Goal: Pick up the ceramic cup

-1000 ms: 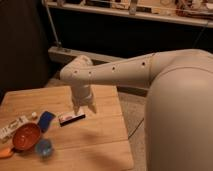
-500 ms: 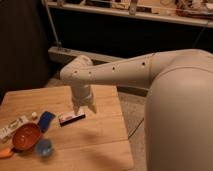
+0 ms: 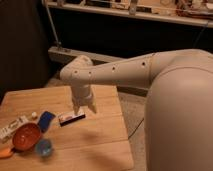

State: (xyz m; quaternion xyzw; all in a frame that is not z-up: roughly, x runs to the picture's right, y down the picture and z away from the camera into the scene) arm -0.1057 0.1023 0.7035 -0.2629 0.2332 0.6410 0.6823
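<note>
The ceramic cup (image 3: 44,147) is small, round and light blue. It stands on the wooden table (image 3: 95,140) near the front left, just right of the orange bowl (image 3: 26,136). My gripper (image 3: 83,107) hangs from the white arm above the middle of the table, up and to the right of the cup and well apart from it. A flat dark-blue piece (image 3: 46,120) lies behind the bowl.
A small dark-and-white bar (image 3: 71,117) lies just left of and below the gripper. A white tube-like item (image 3: 12,127) lies at the left edge and an orange object (image 3: 5,152) at the front left corner. A dark wall and a shelf stand behind.
</note>
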